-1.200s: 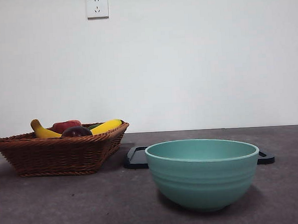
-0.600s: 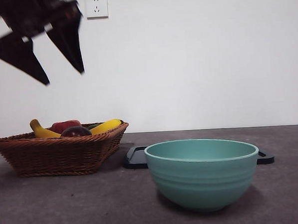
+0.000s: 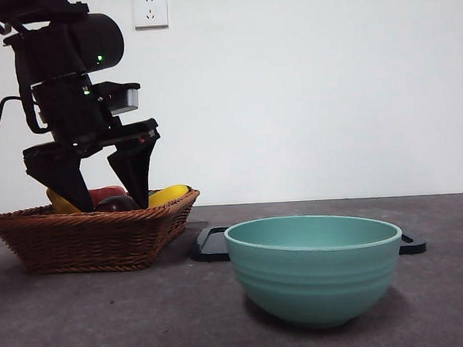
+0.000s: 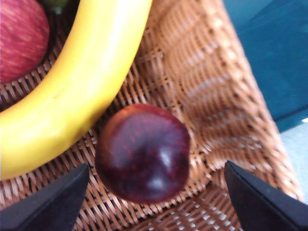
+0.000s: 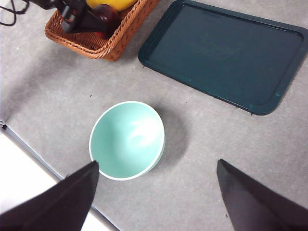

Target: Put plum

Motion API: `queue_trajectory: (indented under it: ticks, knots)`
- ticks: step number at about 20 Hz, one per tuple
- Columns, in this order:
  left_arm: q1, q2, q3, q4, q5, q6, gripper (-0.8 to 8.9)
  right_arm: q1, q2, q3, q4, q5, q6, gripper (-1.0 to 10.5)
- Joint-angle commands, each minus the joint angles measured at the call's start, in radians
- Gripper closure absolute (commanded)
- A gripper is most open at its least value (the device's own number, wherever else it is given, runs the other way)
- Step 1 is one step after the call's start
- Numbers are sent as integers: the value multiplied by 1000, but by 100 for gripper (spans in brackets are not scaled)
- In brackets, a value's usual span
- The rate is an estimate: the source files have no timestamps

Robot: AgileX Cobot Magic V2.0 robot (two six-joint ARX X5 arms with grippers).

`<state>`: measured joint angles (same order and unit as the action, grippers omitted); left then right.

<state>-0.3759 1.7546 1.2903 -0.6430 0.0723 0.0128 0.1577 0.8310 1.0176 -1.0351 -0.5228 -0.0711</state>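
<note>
now the left gripper [image 4: 154, 202] is held over the basket [image 3: 95, 235], fingers spread wide to straddle the plum [image 4: 143, 152]. nothing is gripped yet. the right gripper [image 5: 156, 192], fingers also wide, is kept waiting above the table [image 5: 202, 134].

Matte black left arm with a rounded cylindrical housing bearing small green lights, a grey box-like block at the wrist, a thin black cable looping off one side, and a tool [image 3: 101, 197] of two flat, tapering, wedge-shaped black jaws.
</note>
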Motion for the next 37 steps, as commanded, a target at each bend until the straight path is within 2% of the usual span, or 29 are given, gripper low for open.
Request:
queue_trajectory:
  ticks: [1,6,8,10,15,19,20,24,30,37]
  knots:
    - [-5,37,24,20,-6,2,377,4,5,19,10,-1,9,555]
    - [-5,56,24,34,-6,2,390,4,5,19,11,-1,8,555]
    - [-5,56,24,29,-6,2,507,4,5,19,11,-2,9,555]
    - [-5,56,24,20,-6,1,572,4,5,19,11,-2,9,555]
    - [-5,38,27,8,-5,1,571,4,5,19,11,-1,9,555]
    - [-29,-122,27,-3,7,1,570,4,5,19,11,-1,9,555]
    - [-47,-179,27,-16,20,0,570,4,5,19,11,-1,8,555]
    - [-174,-355,27,-113,200,-18,570,4,5,19,11,-1,9,555]
    - [-407,-290,27,-113,202,-26,570,4,5,19,11,-1,9,555]
    - [-518,-108,27,-45,200,-17,570,4,5,19,11,-1,9,555]
